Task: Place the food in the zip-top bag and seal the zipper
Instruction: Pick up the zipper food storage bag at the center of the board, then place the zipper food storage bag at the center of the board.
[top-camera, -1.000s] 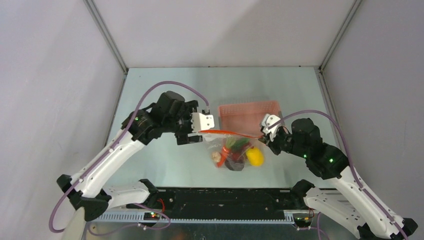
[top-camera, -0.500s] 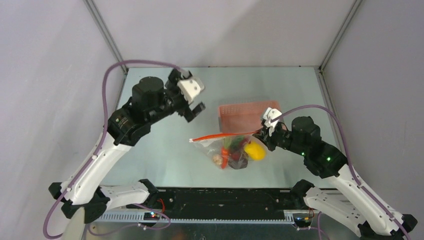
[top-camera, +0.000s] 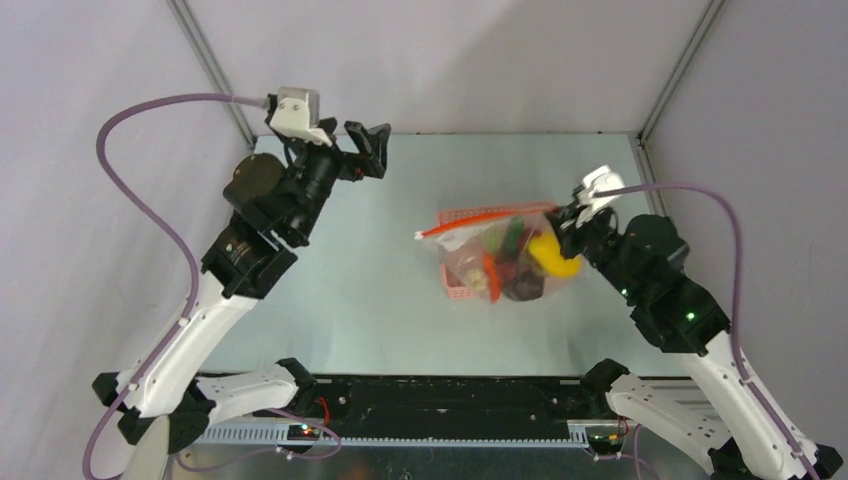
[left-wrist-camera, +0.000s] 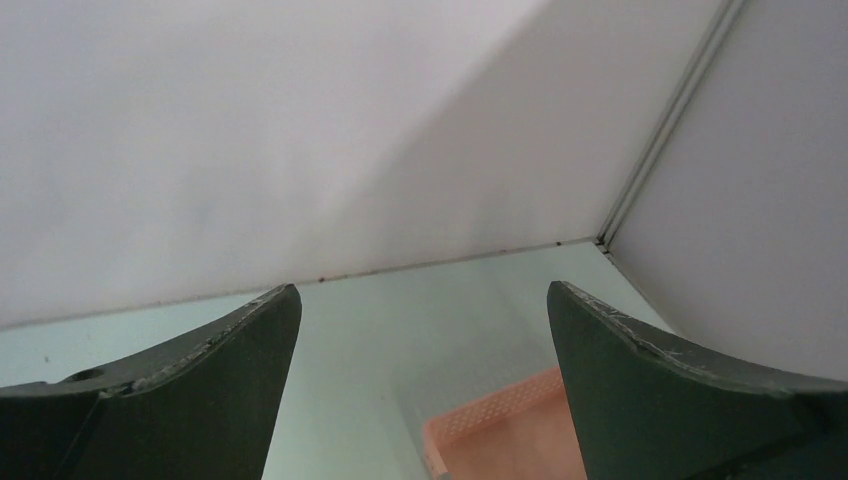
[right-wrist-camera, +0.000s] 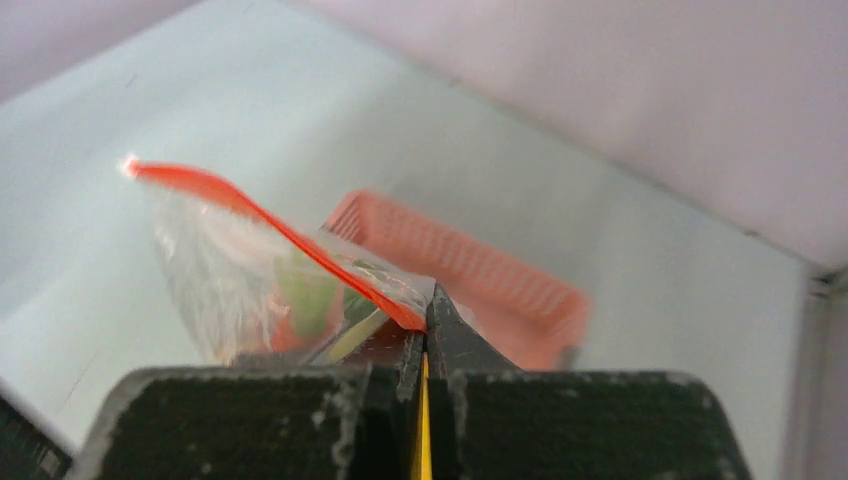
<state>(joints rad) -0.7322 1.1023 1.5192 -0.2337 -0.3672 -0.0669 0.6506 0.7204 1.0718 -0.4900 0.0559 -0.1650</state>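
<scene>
The right claw (top-camera: 566, 214) is clamped on one corner of the bag (top-camera: 470, 262), which hangs over the basket (top-camera: 452, 291), the left claw (top-camera: 372, 141) gaping well away from it; the food's (top-camera: 548, 254) weight could pull that corner free or pop the zipper (top-camera: 480, 217).

The counter (top-camera: 350, 300) was pale green and matte. Plain grey-lilac walls (top-camera: 450, 60) stood on three sides, joined by metal corner strips (top-camera: 215, 75). A black rail (top-camera: 450, 400) ran along its near edge.

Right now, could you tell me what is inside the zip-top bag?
Through the clear zip-top bag show a yellow fruit, a red chili, a green pod and a dark fruit. They overlap, so anything behind them is hidden.
</scene>
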